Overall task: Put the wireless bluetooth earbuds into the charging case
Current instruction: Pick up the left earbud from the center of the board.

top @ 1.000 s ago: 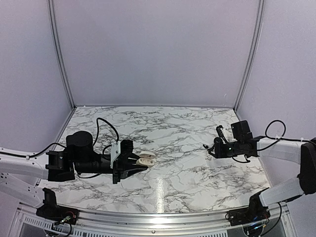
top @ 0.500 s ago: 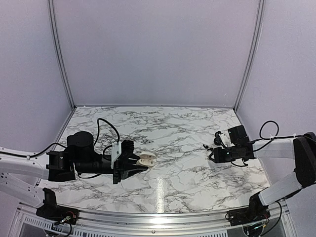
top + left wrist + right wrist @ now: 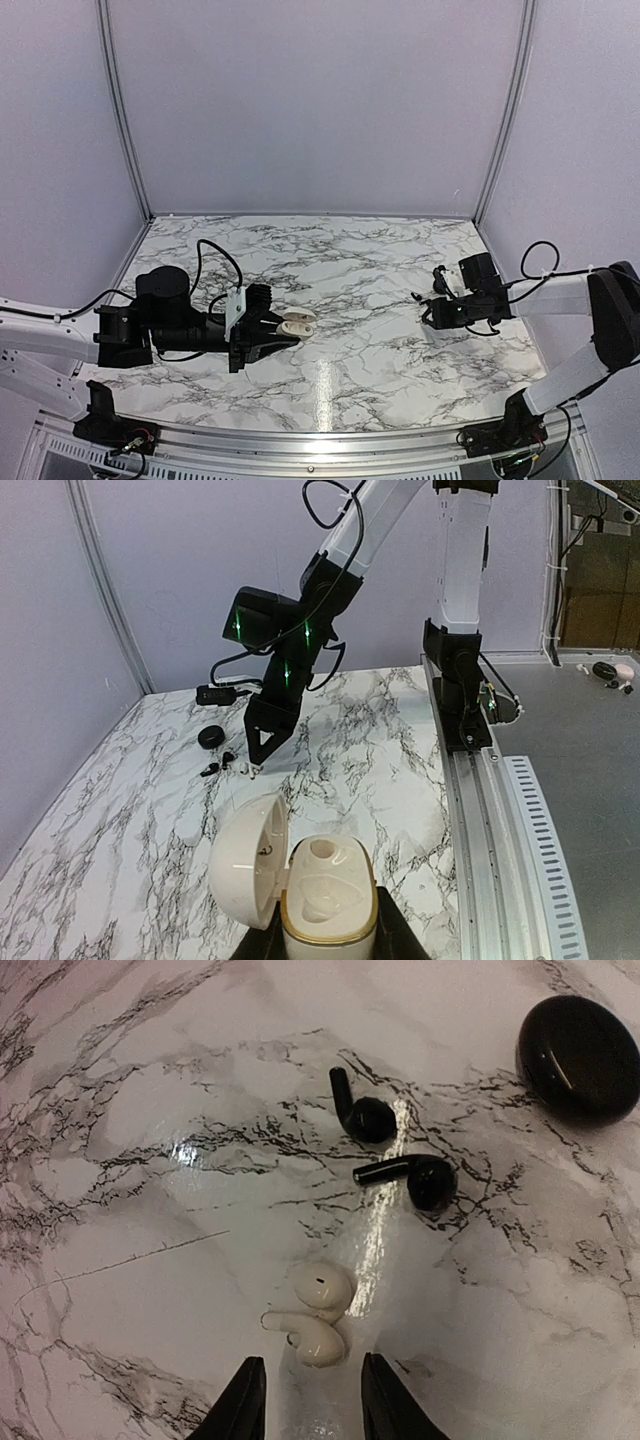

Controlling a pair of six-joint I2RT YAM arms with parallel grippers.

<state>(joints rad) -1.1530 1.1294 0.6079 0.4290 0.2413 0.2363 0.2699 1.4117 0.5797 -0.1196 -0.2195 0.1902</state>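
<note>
My left gripper point(image 3: 280, 330) is shut on the base of the cream-white charging case point(image 3: 328, 890), held upright over the table with its lid point(image 3: 245, 860) swung open to the left and its wells empty. Two black earbuds point(image 3: 365, 1115) point(image 3: 420, 1178) lie on the marble. Closer to me, two white earbuds point(image 3: 318, 1315) lie touching each other. My right gripper point(image 3: 305, 1400) is low at the right of the table, open, its tips just short of the white pair and nothing between them. The right gripper point(image 3: 262, 750) also shows in the left wrist view.
A black round puck-like case point(image 3: 580, 1055) sits beyond the black earbuds. A small black camera with a cable point(image 3: 218, 694) is mounted on the right arm. The right arm's base and a metal rail point(image 3: 480, 810) run along the table's near edge.
My right gripper has dropped toward the table near the earbuds and its jaws have narrowed. The left gripper and the case have stayed still.
</note>
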